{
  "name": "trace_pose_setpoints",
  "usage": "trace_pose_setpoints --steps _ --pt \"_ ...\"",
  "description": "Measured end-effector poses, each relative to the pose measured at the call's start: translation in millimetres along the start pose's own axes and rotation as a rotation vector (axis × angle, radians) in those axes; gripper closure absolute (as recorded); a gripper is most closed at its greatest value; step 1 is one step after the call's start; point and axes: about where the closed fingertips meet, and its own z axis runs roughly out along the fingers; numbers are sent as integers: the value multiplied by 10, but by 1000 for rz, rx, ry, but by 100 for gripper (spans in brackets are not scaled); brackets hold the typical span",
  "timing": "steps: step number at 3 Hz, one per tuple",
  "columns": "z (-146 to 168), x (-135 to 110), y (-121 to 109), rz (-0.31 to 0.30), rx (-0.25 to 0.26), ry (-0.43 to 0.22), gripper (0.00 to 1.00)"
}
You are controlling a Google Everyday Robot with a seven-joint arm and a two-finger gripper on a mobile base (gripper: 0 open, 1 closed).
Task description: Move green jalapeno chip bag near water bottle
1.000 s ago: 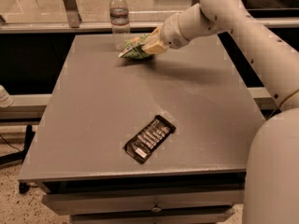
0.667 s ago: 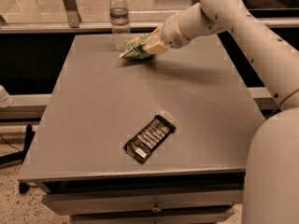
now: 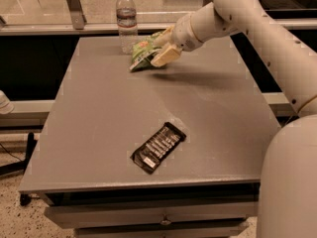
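Observation:
The green jalapeno chip bag (image 3: 140,54) is at the far middle of the grey table (image 3: 99,118), just right of the base of the water bottle (image 3: 127,21), which stands upright near the far edge. My gripper (image 3: 161,46) reaches in from the right. Its cream fingers (image 3: 166,56) are open around the bag's right end. The bag is tilted, with its left end low at the table top. The part of the bag between the fingers is hidden.
A flat black rectangular packet (image 3: 158,147) lies near the table's front middle. My white arm (image 3: 267,38) spans the right side above the table. A railing post (image 3: 73,4) and a glass wall stand behind the far edge.

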Motion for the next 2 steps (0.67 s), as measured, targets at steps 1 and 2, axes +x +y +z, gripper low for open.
trace_pose_setpoints --steps 1,2 --pt "-35 10 13 2 -2 1 0" --pt "-257 60 46 12 2 8 0"
